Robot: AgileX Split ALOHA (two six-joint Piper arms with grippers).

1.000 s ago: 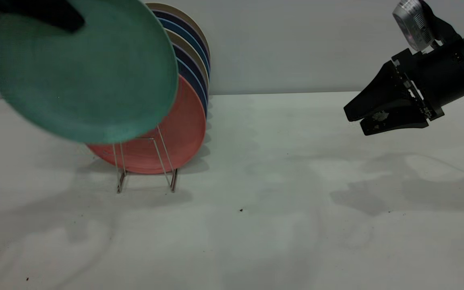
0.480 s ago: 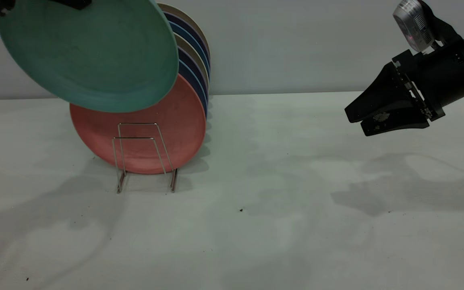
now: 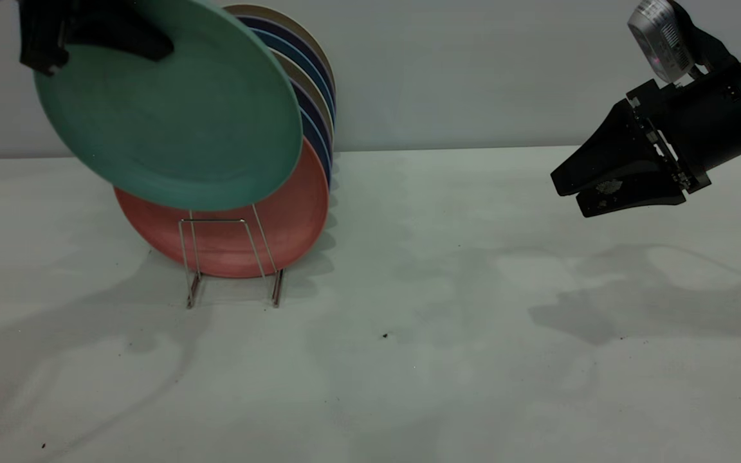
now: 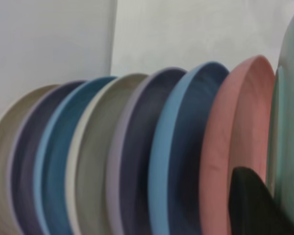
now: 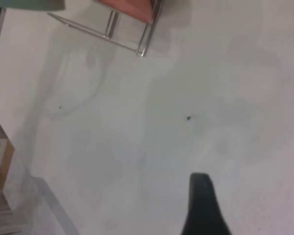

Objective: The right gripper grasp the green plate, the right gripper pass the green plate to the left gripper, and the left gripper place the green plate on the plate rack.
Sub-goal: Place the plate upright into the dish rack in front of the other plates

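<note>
My left gripper [image 3: 145, 42] is at the top left, shut on the upper rim of the green plate [image 3: 171, 109]. It holds the plate tilted in the air in front of the salmon-pink plate [image 3: 248, 241]. The plate's lower edge hangs just above the front loop of the wire plate rack [image 3: 229, 257]. In the left wrist view a black finger [image 4: 252, 205] lies against the green plate [image 4: 291, 122], next to the salmon-pink plate [image 4: 235, 127]. My right gripper [image 3: 567, 196] hovers open and empty at the far right, above the table.
Behind the salmon-pink plate the rack holds several upright plates [image 3: 309, 83], navy, blue and beige; they also show in the left wrist view [image 4: 112, 156]. The white table [image 3: 441, 321] spreads between rack and right arm. A grey wall stands behind.
The left gripper lifted the green plate, then carried it right and down in front of the salmon-pink plate. The right arm has not moved.
</note>
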